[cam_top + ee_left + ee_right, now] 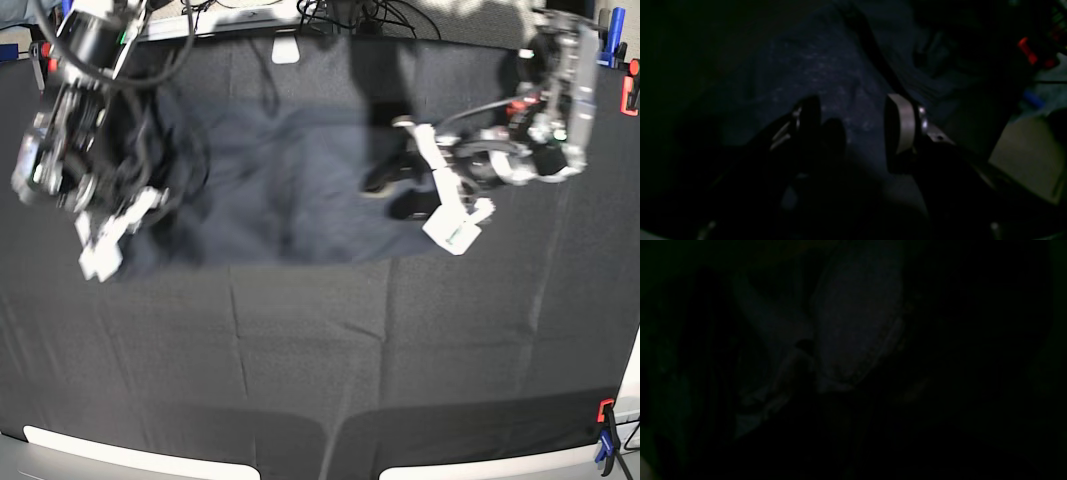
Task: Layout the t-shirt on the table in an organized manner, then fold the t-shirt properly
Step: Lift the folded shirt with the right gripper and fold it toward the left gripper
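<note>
**T-shirt spread on far half of table, 2 arms at its side edges**

The t-shirt (285, 185) lies flat on the far half of the table (400, 360), a wide dark navy patch on the black creased cloth. Its near hem runs roughly straight from left to right; folds bunch at its far left, under the arm there.

The left gripper (400, 190) sits at the shirt's right edge in the base view, well above the fabric. In the left wrist view (850, 123) its 2 fingers stand well apart, with navy cloth showing in the gap between them and nothing held. A dark fold or strap of fabric runs away toward the far side past the pale finger pad (905, 123).

The right gripper (105, 245) is at the shirt's left near corner in the base view, blurred, its white fingers together. Whether cloth is pinched between them I cannot tell. The right wrist view is almost black; only a faint rounded fold of fabric shows.

Orange-and-blue clamps (605, 425) grip the table edge at the near right and far right corners
</note>
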